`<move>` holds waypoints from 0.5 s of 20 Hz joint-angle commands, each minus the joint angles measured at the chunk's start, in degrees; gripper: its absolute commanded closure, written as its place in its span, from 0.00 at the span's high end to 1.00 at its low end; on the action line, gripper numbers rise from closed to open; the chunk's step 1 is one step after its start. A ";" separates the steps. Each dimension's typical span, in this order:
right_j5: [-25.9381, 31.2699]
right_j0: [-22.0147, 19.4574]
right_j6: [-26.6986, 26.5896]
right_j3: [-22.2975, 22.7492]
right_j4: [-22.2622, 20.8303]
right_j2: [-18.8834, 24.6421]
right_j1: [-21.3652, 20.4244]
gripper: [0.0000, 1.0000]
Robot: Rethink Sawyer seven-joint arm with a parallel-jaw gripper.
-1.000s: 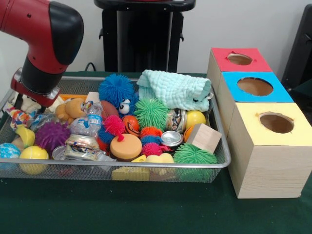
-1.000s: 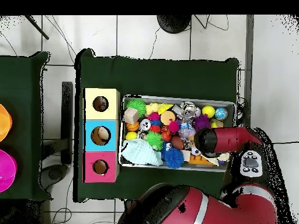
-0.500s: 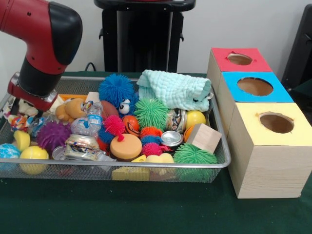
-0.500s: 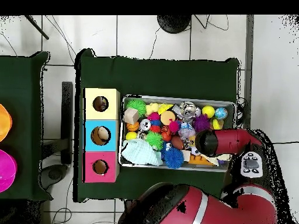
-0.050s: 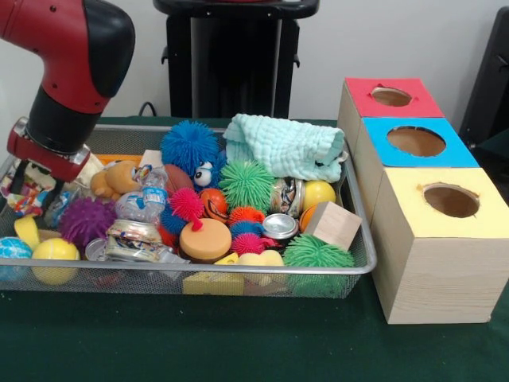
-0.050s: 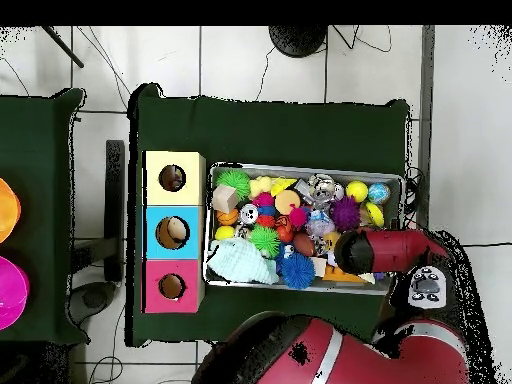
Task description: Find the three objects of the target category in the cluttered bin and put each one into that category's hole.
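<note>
End effector (image 5: 32, 189) sits low at the bin's (image 5: 362, 239) end farthest from the boxes (image 5: 433, 239), digging among clutter. It seems open beside a multicoloured toy (image 5: 24, 200), probably a search pick.

A green-clothed table (image 5: 238, 350) carries a wire mesh bin (image 5: 350, 267) at frame left and three wooden boxes (image 5: 433, 270) at right.

The bin (image 5: 359, 239) is silver wire mesh; the boxes (image 5: 433, 255) are pale matt wood (tops painted). The mint cloth (image 5: 286, 147) looks soft and waffled, the can (image 5: 280, 225) shiny metal.
</note>
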 commanded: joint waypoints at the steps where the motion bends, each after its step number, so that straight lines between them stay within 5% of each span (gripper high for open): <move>1: 7.33 -0.35 5.48 2.61 4.38 3.87 2.31 0.00; 4: 12.68 -1.58 1.44 2.65 5.65 5.49 2.20 0.00; 10: 11.35 -0.61 4.01 3.28 6.75 4.85 1.68 0.00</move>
